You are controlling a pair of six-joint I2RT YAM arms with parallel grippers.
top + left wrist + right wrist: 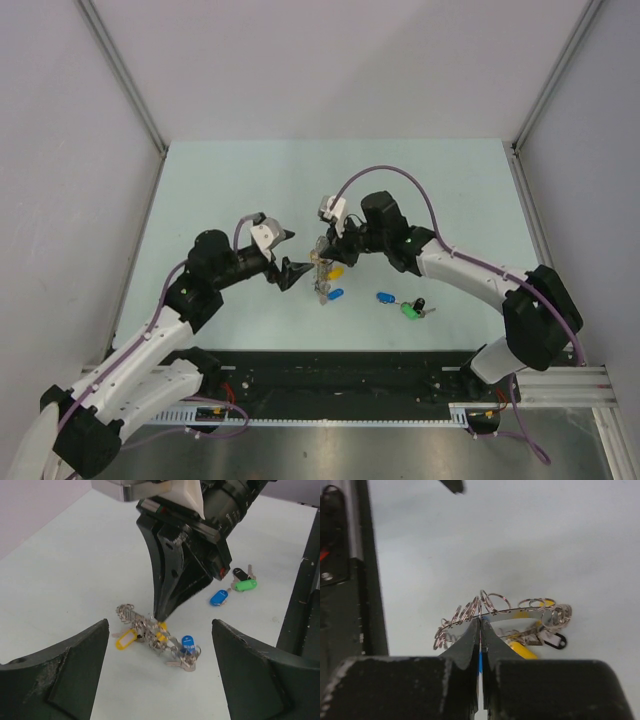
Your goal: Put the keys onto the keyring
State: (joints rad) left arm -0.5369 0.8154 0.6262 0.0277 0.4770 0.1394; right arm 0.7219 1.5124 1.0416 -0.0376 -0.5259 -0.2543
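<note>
Three keys (409,310) lie loose near the keyring (515,612); at least three seem attached; right gripper (480,623) pinches its rim; left gripper (288,252) stands wide open, empty.

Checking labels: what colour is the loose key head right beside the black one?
The key head is green, clearest in left wrist view.

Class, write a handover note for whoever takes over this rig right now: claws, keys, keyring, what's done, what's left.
Left claw: open, empty, facing the keyring.
Right claw: shut on the keyring's edge.
Done: two yellow keys and blue key lie at the ring; whether they are attached is unclear.
To do: loose blue key, green key and black key lie on the table, apart from the ring.
</note>
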